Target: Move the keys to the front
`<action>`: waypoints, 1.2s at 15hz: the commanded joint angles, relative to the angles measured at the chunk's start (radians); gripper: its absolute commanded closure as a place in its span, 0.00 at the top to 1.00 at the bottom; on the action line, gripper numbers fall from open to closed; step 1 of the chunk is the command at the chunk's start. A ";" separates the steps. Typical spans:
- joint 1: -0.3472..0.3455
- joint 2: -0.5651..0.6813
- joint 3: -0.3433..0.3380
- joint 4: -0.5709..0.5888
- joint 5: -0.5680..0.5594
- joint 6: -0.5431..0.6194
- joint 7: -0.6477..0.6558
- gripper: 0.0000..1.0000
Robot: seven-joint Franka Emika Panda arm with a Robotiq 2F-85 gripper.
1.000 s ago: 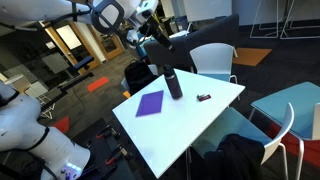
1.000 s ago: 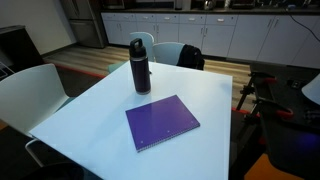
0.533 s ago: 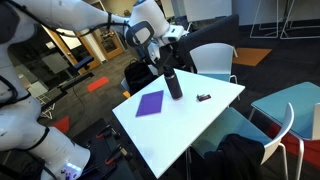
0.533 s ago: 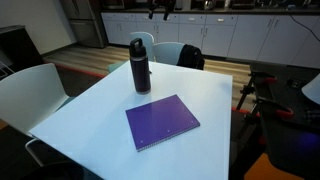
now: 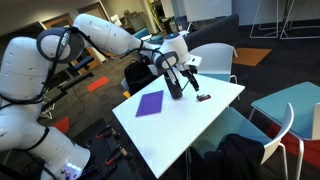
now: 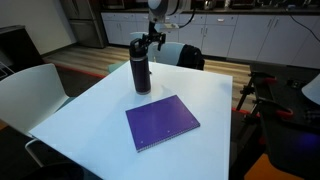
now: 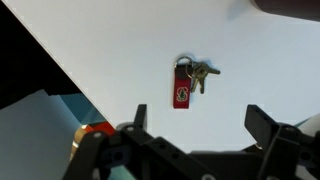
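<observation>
the end effector (image 7: pixel 198 122), spread wide, hangs above the keys (image 7: pixel 186 83), whose long axis runs crosswise to its closing line.

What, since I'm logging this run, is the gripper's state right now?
Gripper: open, holding nothing; in the wrist view the keys lie ungrasped on the table.

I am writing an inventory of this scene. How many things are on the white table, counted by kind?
bottle, dark and tall: 1
purple sheet, flat and square: 1
keys, a bunch with a red tag: 1
Total: 3
</observation>
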 commanded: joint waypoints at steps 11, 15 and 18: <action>-0.002 0.202 0.020 0.143 -0.065 0.050 -0.052 1.00; -0.014 0.275 0.044 0.159 -0.064 0.162 -0.095 1.00; -0.016 0.326 0.060 0.181 -0.055 0.259 -0.082 1.00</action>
